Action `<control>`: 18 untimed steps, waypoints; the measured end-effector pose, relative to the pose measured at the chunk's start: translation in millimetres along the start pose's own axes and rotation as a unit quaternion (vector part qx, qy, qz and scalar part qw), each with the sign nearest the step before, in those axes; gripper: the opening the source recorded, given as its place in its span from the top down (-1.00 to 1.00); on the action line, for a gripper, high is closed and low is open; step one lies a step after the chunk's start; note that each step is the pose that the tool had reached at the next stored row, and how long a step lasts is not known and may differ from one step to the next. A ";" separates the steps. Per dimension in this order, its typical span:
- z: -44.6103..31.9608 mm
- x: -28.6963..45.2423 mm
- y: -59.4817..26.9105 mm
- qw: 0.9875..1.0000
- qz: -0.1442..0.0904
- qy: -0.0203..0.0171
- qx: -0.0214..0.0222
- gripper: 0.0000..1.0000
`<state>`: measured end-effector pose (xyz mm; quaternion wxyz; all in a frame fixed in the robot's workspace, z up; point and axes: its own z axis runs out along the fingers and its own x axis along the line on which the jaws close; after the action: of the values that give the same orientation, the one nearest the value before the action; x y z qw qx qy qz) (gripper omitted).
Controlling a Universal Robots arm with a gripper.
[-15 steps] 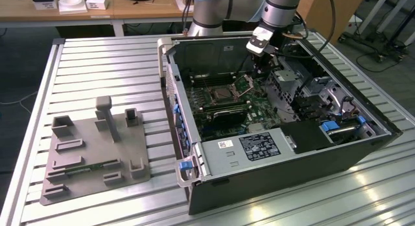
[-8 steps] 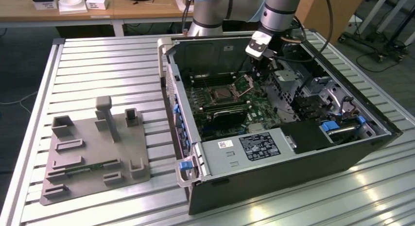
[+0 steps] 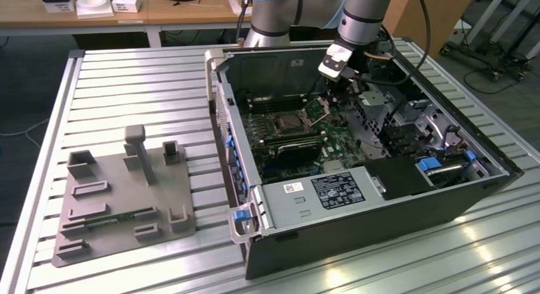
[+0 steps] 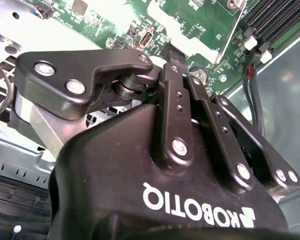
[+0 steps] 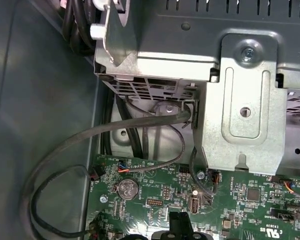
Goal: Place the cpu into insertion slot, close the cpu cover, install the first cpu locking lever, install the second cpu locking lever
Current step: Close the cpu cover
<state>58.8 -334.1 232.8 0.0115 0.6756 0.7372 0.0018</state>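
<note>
Inside the case (image 3: 380, 218), cpu cover (image 3: 319, 108) stands raised right by the end effector (image 4: 162, 55), fingers (image 4: 177, 85) pressed together, arm (image 3: 367, 16) angled down.

Crops the arm (image 3: 371, 16) at the exterior view's upper edge and shows the insertion slot (image 3: 288, 122) too small to tell what lies in its dark centre. Hides most of the green circuit board (image 4: 115, 17) behind the gripper (image 4: 157, 60) housing in the second wrist view. Cuts the dark cables (image 5: 90, 134) short at the picture's edge in the first wrist view.
</note>
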 end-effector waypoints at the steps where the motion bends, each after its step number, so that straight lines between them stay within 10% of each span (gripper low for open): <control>1: 0.0 0.0 0.0 1.000 0.000 0.000 0.000 0.80; 18: 6.4 0.2 -1.0 1.000 0.000 0.000 0.000 0.80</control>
<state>57.9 -334.0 226.4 0.0114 0.6756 0.7372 0.0018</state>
